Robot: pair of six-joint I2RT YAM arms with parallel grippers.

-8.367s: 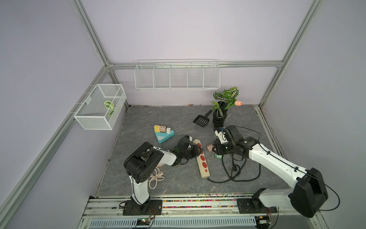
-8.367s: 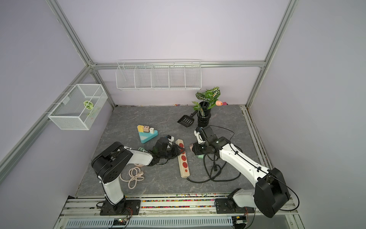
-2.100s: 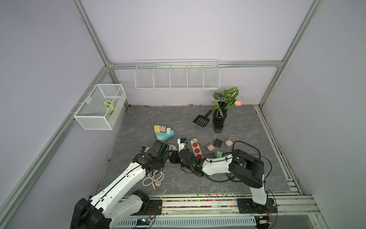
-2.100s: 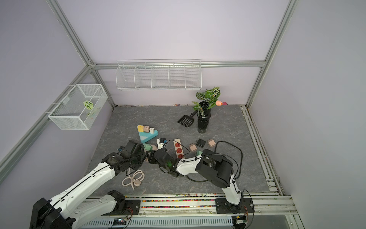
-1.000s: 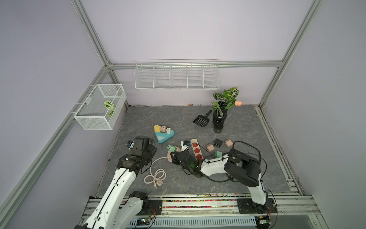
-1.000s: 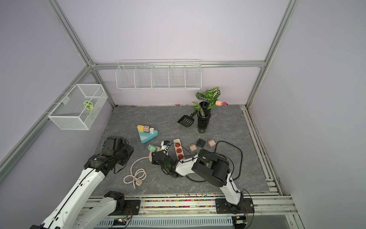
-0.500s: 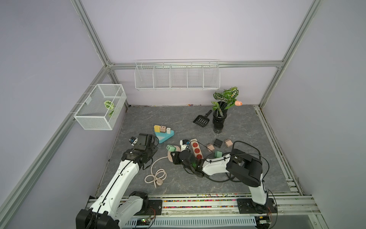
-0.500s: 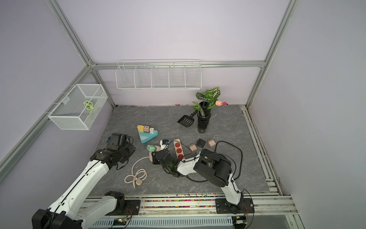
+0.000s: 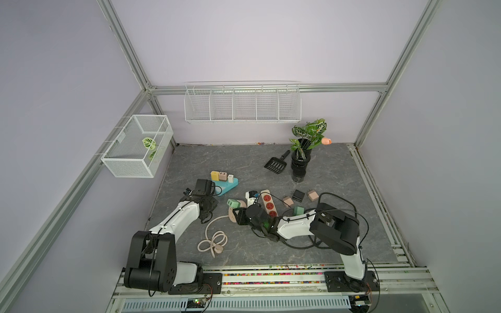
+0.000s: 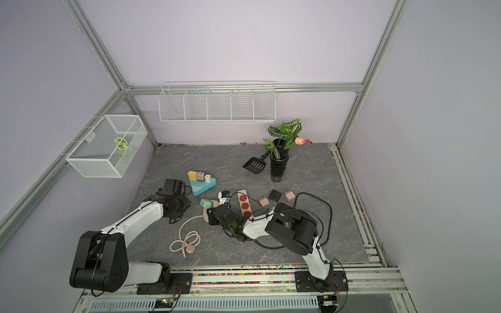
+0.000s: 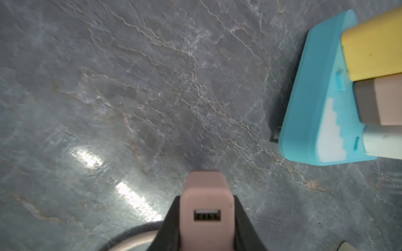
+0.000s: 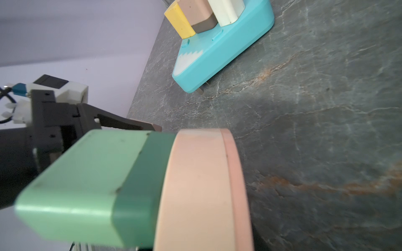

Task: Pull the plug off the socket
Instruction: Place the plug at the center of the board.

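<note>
Plug [image 11: 206, 195], pink with USB port facing wrist camera, sitting clenched between left gripper [image 11: 206, 219] fingers, hanging low over tabletop [image 11: 130, 87] toward left edge, beside blue socket block [image 11: 315, 97]. Lying well apart from pink socket [image 12: 202, 191], so pull looking done. Right gripper [image 9: 238, 216] clamping socket mid-tabletop, tipping it on edge, likely bracing against pull. Green plug [image 12: 87, 184] sitting seated in that socket. Beige cord [image 9: 214, 238] trailing slack toward front edge.
</note>
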